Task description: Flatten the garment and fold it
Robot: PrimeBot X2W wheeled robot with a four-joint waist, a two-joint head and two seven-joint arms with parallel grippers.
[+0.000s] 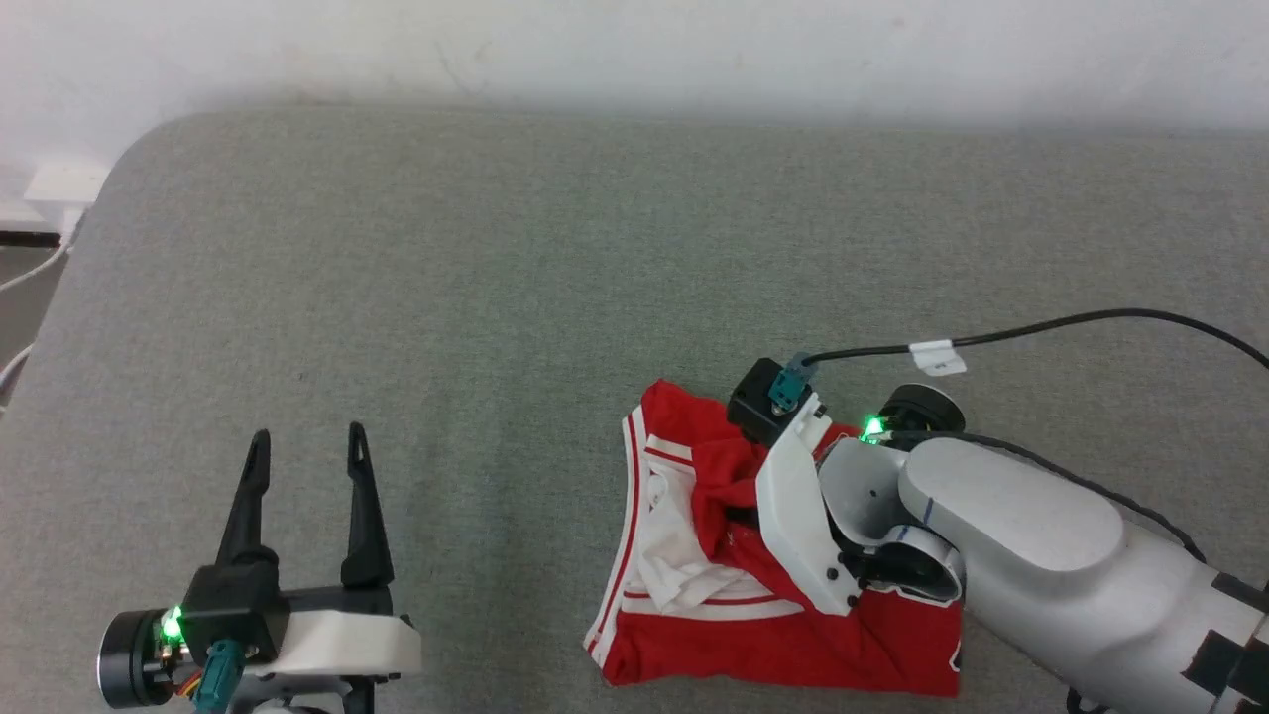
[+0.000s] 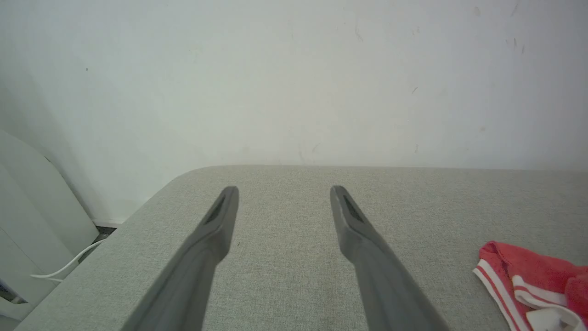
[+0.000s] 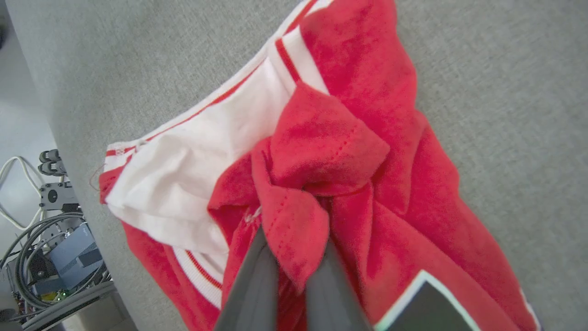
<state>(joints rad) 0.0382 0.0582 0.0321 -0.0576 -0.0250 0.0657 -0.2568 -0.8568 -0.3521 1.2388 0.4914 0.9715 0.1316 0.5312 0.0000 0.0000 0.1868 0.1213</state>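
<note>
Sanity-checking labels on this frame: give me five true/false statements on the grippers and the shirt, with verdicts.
1. The right gripper is shut on a fold of the garment. True.
2. The left gripper holds a sleeve. False: it is open and empty, over the bare grey surface, apart from the garment.
3. The garment lies flat and spread out. False: it is bunched up, with folds lying over one another.
4. In the head view, the garment lies to the right of the left gripper. True.
5. A white part shows among the garment's red cloth. True.
</note>
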